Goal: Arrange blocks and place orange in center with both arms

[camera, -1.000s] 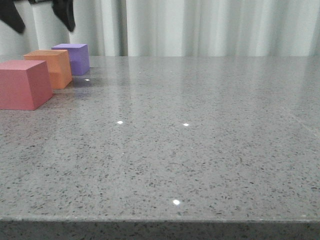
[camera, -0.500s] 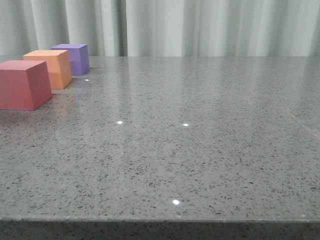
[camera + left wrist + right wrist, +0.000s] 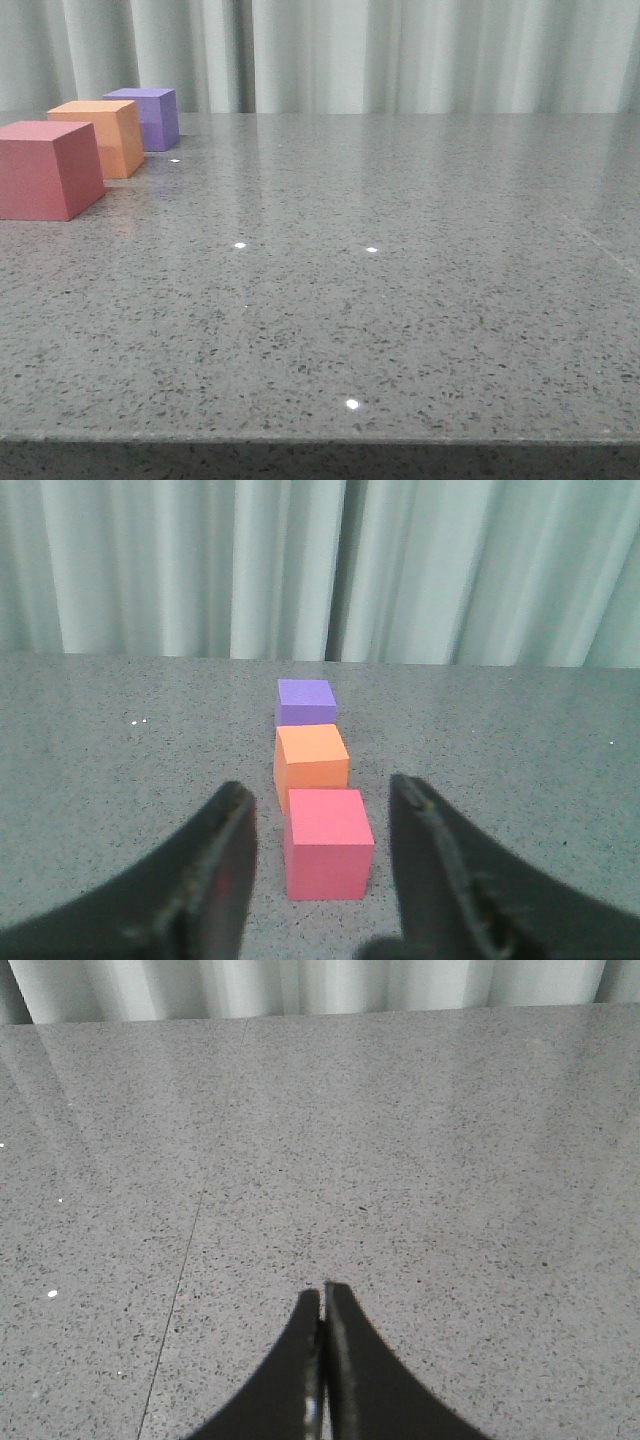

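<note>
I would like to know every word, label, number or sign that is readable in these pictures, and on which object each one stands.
None: no readable text appears in any view.
Red-pink matte foam cube: plain faces.
Orange matte foam cube: plain faces.
Purple matte foam cube: plain faces.
Grey speckled stone table: only specks and light reflections.
Left end effector and right end effector: bare black fingers, no marking visible.

Grey speckled stone table (image 3: pixel 400 300) with a polished top, extending from the near edge to the far edge. Small bright spots of reflected light (image 3: pixel 352 404) lie on it toward the near edge. Pale pleated curtain (image 3: pixel 420 55) hangs behind the far edge.
</note>
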You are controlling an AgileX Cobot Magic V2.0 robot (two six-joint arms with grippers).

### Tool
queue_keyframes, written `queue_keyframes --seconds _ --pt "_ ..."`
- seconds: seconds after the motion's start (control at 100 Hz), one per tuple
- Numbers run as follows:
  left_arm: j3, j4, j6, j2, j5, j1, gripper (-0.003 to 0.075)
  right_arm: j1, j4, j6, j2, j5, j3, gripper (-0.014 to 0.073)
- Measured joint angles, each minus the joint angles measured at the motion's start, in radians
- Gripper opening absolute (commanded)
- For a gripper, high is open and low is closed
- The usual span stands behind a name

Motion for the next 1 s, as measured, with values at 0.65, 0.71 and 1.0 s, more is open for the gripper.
queue_keyframes --seconds 0.65,0.71,1.0 --pt "0.078 0.000 0.000 -0.034 -0.002 0.000 -0.0019 0.000 0.000 0.000 0.000 0.000 0.000 -0.0067" --pt "0.078 0.000 0.000 -0.034 -0.002 0.000 -0.0019 0.000 0.000 0.000 0.000 0.000 0.000 -0.0067" --pt "0.078 0.000 0.000 -0.034 -0.004 0.000 -0.0019 0.000 0.000 0.000 0.000 0.000 0.000 -0.0067"
